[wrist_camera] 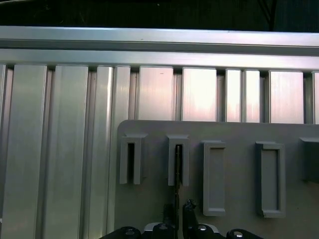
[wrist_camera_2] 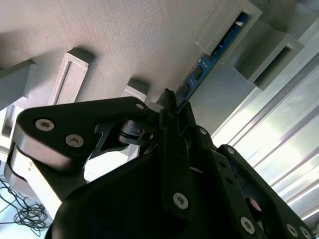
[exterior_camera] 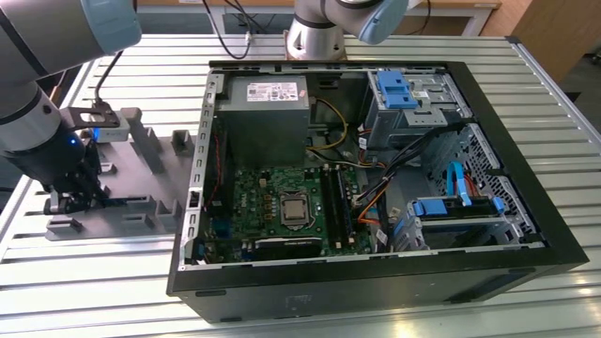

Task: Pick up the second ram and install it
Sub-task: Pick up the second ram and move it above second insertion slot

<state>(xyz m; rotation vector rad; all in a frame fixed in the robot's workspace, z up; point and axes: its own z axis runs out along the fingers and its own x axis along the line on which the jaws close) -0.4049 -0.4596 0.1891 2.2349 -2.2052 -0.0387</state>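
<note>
Black end effector (wrist_camera: 178, 209) astride second ram (wrist_camera: 178, 162)

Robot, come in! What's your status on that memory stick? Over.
End effector shut on the second ram. Ram seated on edge in the gray fixture slot, not lifted. Nothing blocking it.

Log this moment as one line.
claw: shut on second ram | ram: standing in gray fixture slot | install: not done
</note>
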